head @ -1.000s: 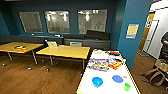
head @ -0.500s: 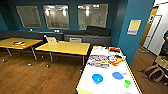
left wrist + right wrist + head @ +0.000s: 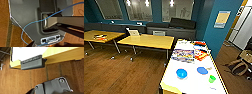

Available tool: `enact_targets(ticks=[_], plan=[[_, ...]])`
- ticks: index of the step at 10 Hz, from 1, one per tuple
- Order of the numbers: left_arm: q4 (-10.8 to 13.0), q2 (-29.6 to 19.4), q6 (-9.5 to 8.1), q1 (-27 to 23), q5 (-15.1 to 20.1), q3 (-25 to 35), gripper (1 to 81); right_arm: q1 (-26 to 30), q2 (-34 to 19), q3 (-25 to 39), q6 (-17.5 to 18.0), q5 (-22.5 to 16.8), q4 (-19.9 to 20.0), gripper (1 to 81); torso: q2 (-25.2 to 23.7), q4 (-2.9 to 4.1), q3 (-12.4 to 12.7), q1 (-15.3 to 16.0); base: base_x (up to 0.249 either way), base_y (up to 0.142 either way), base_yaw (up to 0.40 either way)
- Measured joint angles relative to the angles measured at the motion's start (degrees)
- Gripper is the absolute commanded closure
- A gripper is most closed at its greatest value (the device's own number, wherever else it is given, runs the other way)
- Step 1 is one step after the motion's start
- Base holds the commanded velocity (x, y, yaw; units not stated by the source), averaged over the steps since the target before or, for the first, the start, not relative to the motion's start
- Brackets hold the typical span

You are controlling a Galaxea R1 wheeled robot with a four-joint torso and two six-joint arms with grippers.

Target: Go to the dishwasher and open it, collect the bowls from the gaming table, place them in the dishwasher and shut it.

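Looking down from the head camera, I see the gaming table (image 3: 189, 82) close in front of me, a little to the right. It is long, with a smooth white top and yellow edges. Three bowls sit on its near end. The big blue bowl (image 3: 181, 73) is round and shiny and sits toward the left side. The second blue bowl (image 3: 202, 70) looks flatter and sits toward the right. The small green bowl (image 3: 212, 79) is just beside it, near the right edge. All three are apart from each other. Further along the white top lie flat, bright printed sheets (image 3: 183, 55), and red and orange flat things (image 3: 200, 54) next to them.

To the left stand two plain yellow tables (image 3: 147, 41) on thin metal legs. Behind them is a long dark sofa (image 3: 171, 28) against a blue wall. The floor (image 3: 121, 72) is brown wood planks.

In the right wrist view I see the table's yellow side and a black ribbed slot (image 3: 32, 62) at its end, above the wood floor. I cannot tell how the right jaws stand.

In the left wrist view a thin blue cable (image 3: 37, 22) curls over a grey body. I cannot tell how the left jaws stand either.
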Motion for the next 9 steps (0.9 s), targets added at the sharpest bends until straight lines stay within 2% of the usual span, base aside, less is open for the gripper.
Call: enact_targets(ticks=[4, 6, 8, 9], plan=[[0.0, 0.15, 0.02, -0.16, -0.59, 0.0, 1.0, 9.29, -1.52, -1.4, 5.79, -6.13, 0.0, 1.0, 0.02, 0.0, -0.24, 0.02, 0.0, 0.0, 0.0], [0.0, 0.13, 0.02, -0.16, -1.02, 0.0, 1.0, 14.64, -1.38, -2.82, 7.97, -10.42, 0.0, 1.0, 0.02, 0.0, -0.26, 0.02, 0.0, 0.0, 0.0], [0.0, 0.13, 0.02, -0.22, -1.68, 0.0, 1.0, 18.97, 0.48, -6.05, 9.51, -14.37, 0.09, 1.0, 0.02, 0.0, -0.78, 0.0, 0.0, 0.0, 0.0], [-0.02, 0.15, 0.02, -0.3, -1.74, 0.0, 1.0, 20.07, 1.96, -8.35, 10.01, -15.82, 0.26, 1.0, 0.02, 0.0, -1.81, 0.0, 0.0, 0.0, 0.0]])
